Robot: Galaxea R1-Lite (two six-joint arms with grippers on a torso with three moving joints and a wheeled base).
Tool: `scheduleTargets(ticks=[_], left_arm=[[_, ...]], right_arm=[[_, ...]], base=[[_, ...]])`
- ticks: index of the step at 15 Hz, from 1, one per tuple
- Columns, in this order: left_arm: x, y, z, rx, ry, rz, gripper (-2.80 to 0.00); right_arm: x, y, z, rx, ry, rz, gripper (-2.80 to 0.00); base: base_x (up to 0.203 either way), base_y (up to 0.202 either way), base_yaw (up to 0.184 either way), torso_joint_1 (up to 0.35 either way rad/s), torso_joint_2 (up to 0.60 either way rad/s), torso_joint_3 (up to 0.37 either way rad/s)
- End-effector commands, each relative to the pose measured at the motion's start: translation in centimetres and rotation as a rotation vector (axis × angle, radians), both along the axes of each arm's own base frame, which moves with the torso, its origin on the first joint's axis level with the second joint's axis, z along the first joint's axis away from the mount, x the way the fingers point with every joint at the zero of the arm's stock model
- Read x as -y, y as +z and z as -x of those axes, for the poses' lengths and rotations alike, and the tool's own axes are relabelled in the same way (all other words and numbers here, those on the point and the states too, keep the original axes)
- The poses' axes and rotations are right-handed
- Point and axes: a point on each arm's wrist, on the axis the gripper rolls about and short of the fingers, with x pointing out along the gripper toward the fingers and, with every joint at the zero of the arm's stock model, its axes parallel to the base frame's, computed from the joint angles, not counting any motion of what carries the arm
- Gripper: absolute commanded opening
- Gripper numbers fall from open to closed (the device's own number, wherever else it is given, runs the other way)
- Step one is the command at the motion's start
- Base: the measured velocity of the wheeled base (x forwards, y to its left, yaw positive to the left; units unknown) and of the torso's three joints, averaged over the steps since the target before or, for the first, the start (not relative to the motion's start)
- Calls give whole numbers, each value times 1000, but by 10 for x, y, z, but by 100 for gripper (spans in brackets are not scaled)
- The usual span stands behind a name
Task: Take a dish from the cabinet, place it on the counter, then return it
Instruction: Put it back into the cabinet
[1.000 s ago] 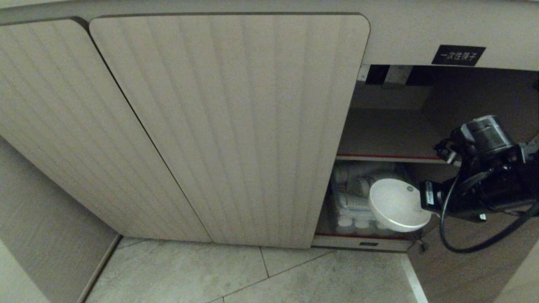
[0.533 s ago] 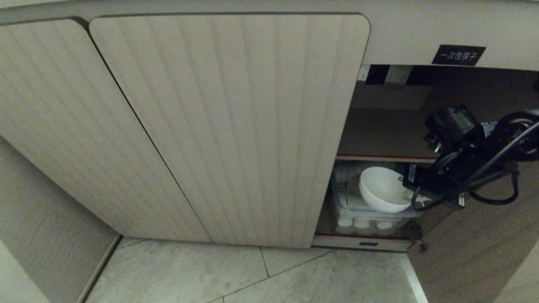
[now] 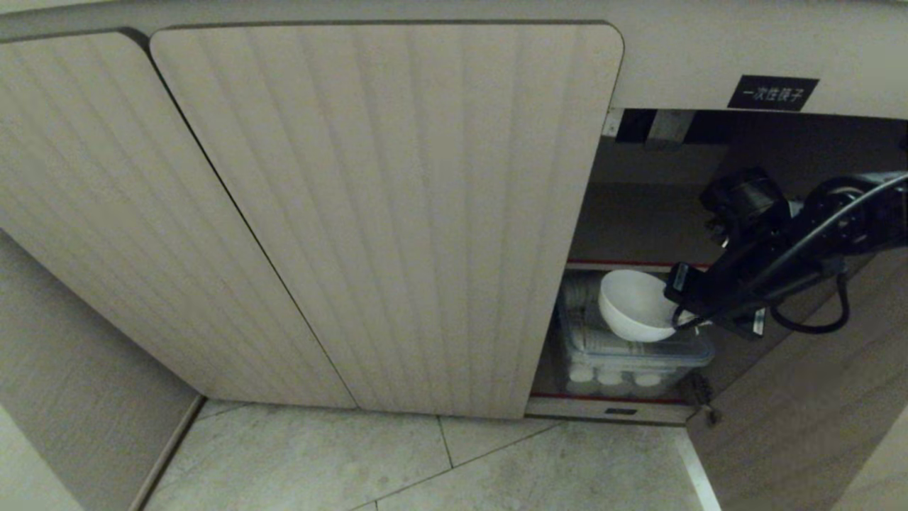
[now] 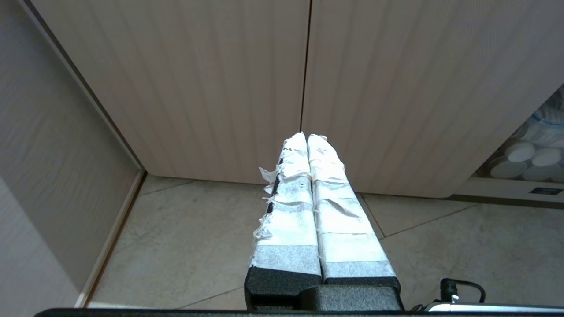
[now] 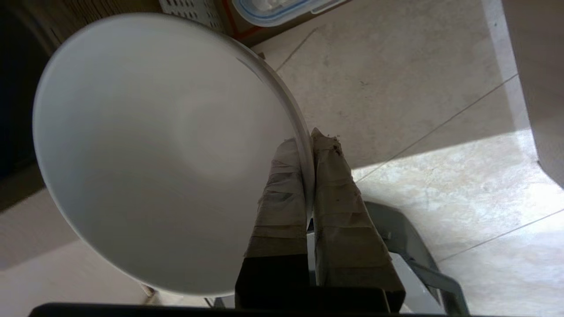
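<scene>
The white bowl (image 3: 633, 305) is pinched by its rim in the right gripper (image 3: 682, 317), one taped finger (image 5: 282, 185) inside the bowl and the other outside, pressed tight together on the edge. The bowl is in front of the open part of the cabinet (image 3: 383, 213), where there is a clear box (image 3: 631, 355) with white cups in it. A small black label (image 3: 772, 93) above the opening has white Chinese writing, and the left gripper (image 4: 307, 141) is held well above the floor (image 4: 198, 237) before the closed doors, its fingers pressed together on nothing.
</scene>
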Motion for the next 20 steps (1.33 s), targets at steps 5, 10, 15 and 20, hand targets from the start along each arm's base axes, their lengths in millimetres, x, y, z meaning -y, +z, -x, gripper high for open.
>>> scheduleTargets(ticks=[5,10,15,20], left_arm=[[0,0,0,0,2,1,-280],[0,0,0,0,0,1,-280],[0,0,0,0,2,1,-280],[0,0,0,0,0,1,-280]], right_arm=[[1,8,-11,31,-22,-13,-280],[7,8,-20,51,-85,45,-280],[11,6,-23,57,-99,49,-280],[15,11,-26,75,-121,38,-280]], base=[[0,0,0,0,0,0],[0,0,0,0,0,0],[0,0,0,0,0,0],[0,0,0,0,0,0]])
